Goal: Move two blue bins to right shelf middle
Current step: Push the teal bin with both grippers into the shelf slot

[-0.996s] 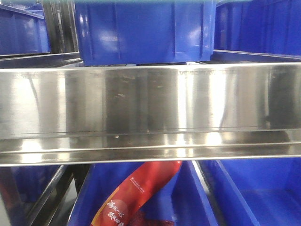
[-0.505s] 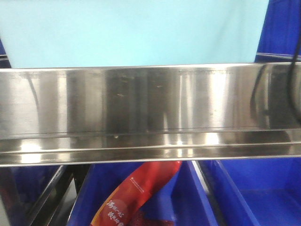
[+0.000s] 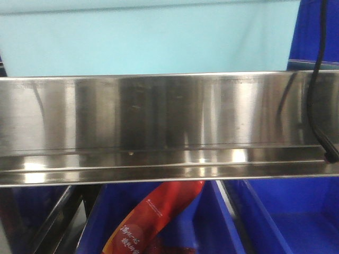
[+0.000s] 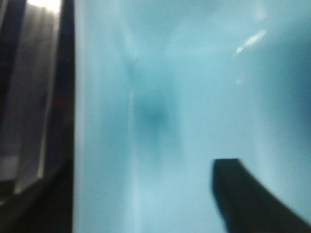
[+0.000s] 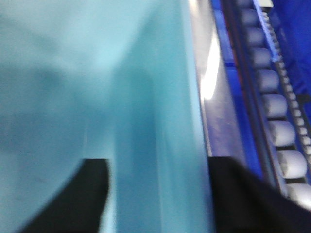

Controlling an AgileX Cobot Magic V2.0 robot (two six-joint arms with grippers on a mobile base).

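Right gripper (image 5: 158, 194): two dark fingers seen at 6 o'clock, spread either side of pale blue bin (image 5: 97, 87) wall; firm grasp not confirmable. Left gripper (image 4: 252, 199): one dark finger at 5 o'clock against bin; opening not discernible. Front view: bin (image 3: 153, 37) above steel shelf rail (image 3: 159, 127); black cable (image 3: 317, 106) at 3 o'clock; red packet (image 3: 153, 217) at 6 o'clock.

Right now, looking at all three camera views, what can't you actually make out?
- Front view: the pale blue bin is cut off by the top edge, its base hidden behind the steel shelf rail.
- Front view: the red packet runs off the bottom edge; its print is too small to read.
- Left wrist view: blurred; only one dark finger shows, so the grip is unclear.
- Right wrist view: blurred; two dark fingers flank the bin wall, contact unclear.
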